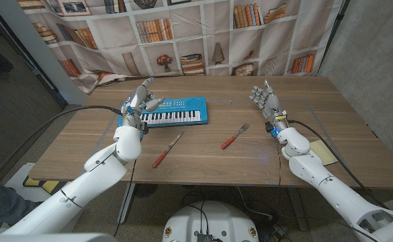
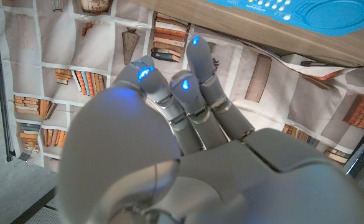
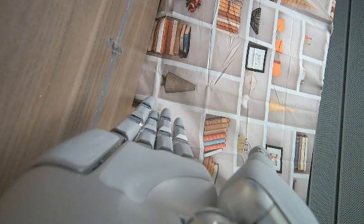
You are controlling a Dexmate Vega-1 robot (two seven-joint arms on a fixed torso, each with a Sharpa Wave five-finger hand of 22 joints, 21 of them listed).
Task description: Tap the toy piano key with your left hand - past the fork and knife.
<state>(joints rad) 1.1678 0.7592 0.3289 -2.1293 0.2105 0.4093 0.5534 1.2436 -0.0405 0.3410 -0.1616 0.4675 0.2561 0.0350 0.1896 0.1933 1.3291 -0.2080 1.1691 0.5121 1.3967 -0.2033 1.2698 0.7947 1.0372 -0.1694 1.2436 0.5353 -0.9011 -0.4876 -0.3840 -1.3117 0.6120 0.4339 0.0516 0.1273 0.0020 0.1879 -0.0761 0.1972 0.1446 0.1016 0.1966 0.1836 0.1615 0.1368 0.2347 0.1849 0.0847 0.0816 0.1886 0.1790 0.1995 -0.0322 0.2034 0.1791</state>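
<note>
A blue toy piano with white keys lies at the table's far middle-left; a strip of its blue body shows in the left wrist view. My left hand is raised over the piano's left end, fingers apart and holding nothing; whether it touches the piano I cannot tell. A red-handled knife and a red-handled fork lie nearer to me than the piano. My right hand stands upright at the right with its fingers spread, holding nothing.
A flat yellow pad lies on the wooden table beside my right forearm. A cloth backdrop printed with bookshelves hangs behind the table's far edge. Cables run along both arms.
</note>
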